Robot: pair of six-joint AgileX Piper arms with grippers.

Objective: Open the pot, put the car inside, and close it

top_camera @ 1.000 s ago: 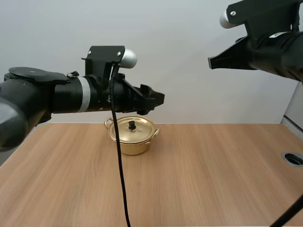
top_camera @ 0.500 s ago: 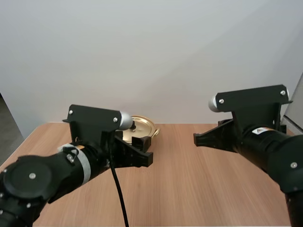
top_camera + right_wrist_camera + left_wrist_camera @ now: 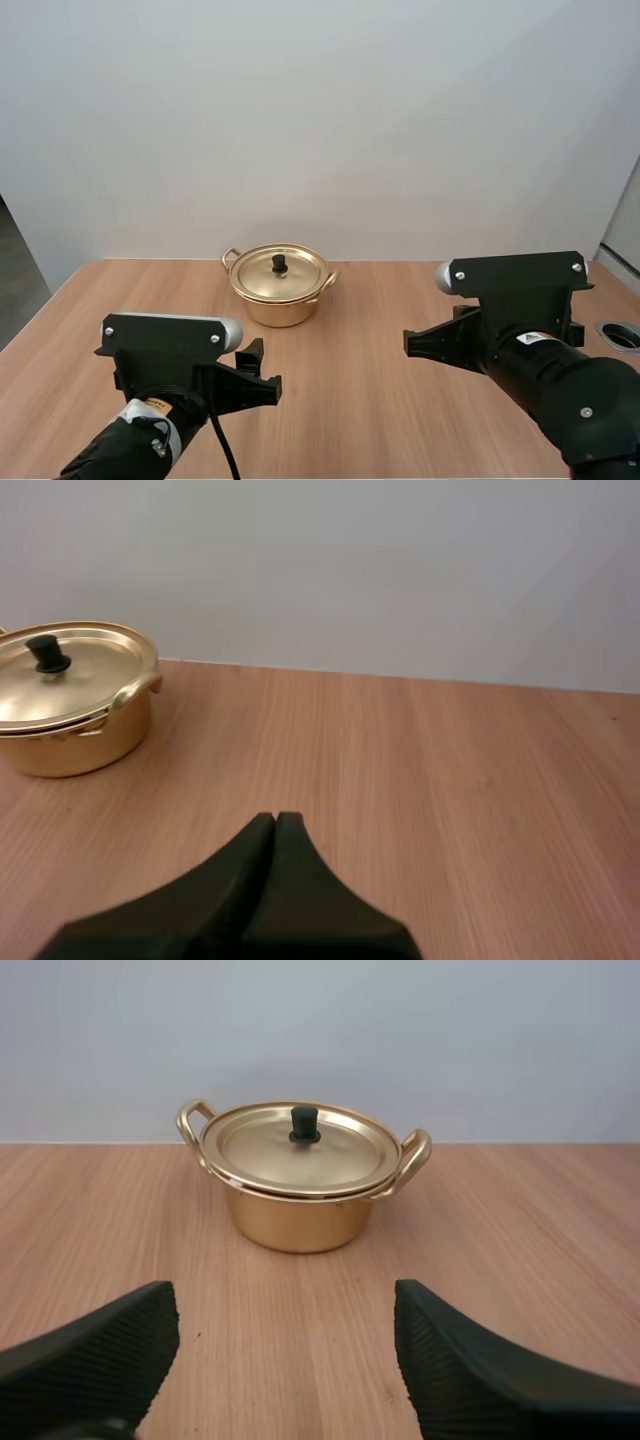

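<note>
I judge nothing done yet: the gold pot (image 3: 278,298) sits lidded far back on the surface (image 3: 390,300), well ahead of my left hand (image 3: 285,1312), fingers apart, and right hand (image 3: 275,822), fingers together.

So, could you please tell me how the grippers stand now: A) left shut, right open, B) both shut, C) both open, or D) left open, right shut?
D: the left gripper has its fingers standing apart, facing the pot, while the right gripper has its fingers lying together as one dark wedge.
</note>
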